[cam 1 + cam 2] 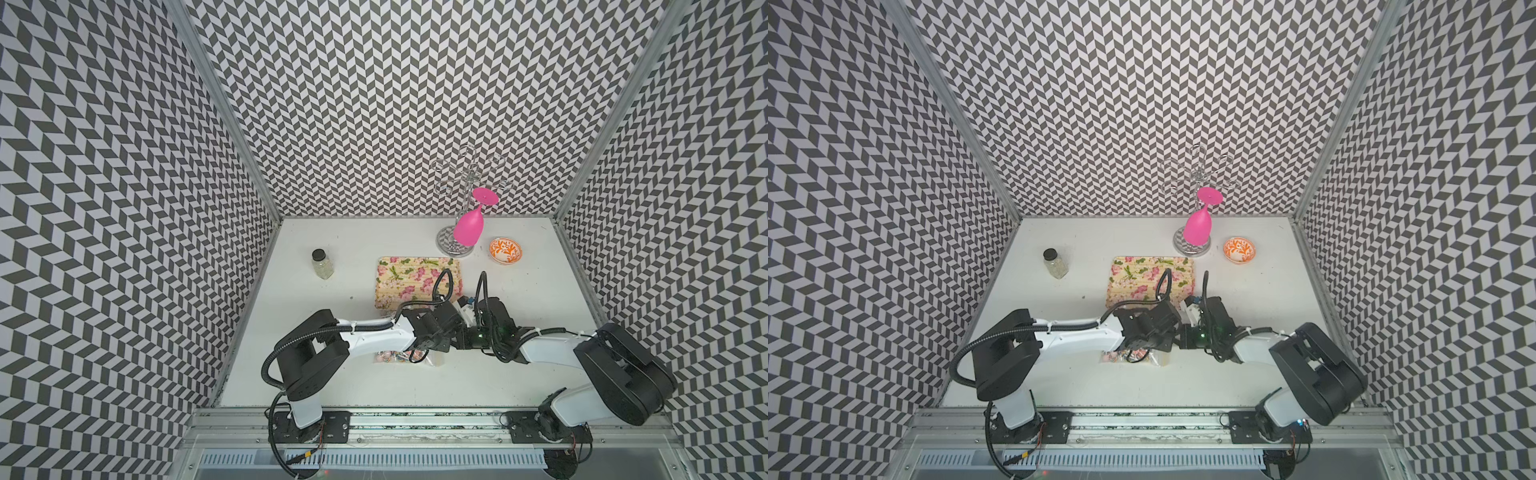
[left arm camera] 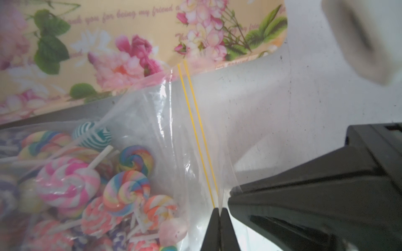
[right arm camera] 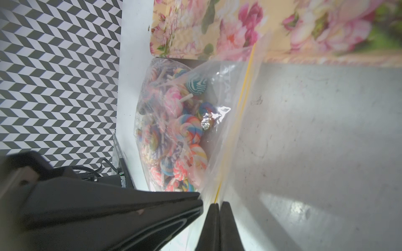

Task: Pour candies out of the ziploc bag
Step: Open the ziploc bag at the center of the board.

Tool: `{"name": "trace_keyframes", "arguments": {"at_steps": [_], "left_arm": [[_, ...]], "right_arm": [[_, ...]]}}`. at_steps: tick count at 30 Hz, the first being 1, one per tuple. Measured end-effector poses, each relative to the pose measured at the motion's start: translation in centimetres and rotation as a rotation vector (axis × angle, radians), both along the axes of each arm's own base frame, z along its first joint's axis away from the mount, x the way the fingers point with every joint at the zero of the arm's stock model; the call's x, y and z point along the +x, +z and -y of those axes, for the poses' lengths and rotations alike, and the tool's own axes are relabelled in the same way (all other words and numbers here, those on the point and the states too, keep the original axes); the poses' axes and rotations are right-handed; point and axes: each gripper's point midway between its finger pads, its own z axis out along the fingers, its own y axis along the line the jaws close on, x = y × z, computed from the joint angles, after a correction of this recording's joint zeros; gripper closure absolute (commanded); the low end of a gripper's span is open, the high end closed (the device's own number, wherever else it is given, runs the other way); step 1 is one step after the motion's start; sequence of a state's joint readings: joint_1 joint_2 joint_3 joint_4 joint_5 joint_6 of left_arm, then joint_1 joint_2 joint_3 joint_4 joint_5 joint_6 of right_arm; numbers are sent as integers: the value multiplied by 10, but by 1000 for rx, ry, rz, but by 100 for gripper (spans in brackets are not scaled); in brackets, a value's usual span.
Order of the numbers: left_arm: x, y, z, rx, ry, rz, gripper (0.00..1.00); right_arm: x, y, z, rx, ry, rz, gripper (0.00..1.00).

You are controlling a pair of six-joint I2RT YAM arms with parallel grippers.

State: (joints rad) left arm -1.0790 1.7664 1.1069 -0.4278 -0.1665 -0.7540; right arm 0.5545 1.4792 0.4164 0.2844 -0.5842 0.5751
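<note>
My L gripper (image 2: 218, 209) & R gripper (image 3: 217, 204) both clamped on the zip edge of the ziploc bag (image 2: 169, 130), tips nearly touching, prob so I can pull the mouth apart. Bag lies on the table (image 1: 519, 374) just beside the floral tray (image 2: 108, 32); candies (image 2: 69, 182) all inside, heaped away from the zip. Further back — jar (image 1: 322, 266) w/ pale grains, orange bowl (image 1: 505, 250) looks empty

The tray (image 1: 399, 278) lies mid-table (image 1: 519, 374). From it, the jar (image 1: 322, 264) stands at 9 o'clock, well apart. The rack (image 1: 445, 242) stands at 1 o'clock, just behind the tray's far corner, with a glass (image 1: 469, 226) hanging on it. The bowl (image 1: 505, 250) sits at 2 o'clock, beside the rack. The bag (image 1: 401, 356) lies at 6 o'clock, before the tray, with the candies (image 2: 67, 184) in it.
</note>
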Motion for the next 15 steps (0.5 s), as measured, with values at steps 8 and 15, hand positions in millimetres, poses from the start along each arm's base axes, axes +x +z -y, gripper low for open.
{"name": "trace_keyframes", "arguments": {"at_steps": [8,15], "left_arm": [[5,23,-2,-37,20,47,100],[4,19,-9,-23,35,52,100]], "right_arm": [[4,-5,6,-41,-32,8,100],[9,-8,14,-87,-74,29,100]]}}
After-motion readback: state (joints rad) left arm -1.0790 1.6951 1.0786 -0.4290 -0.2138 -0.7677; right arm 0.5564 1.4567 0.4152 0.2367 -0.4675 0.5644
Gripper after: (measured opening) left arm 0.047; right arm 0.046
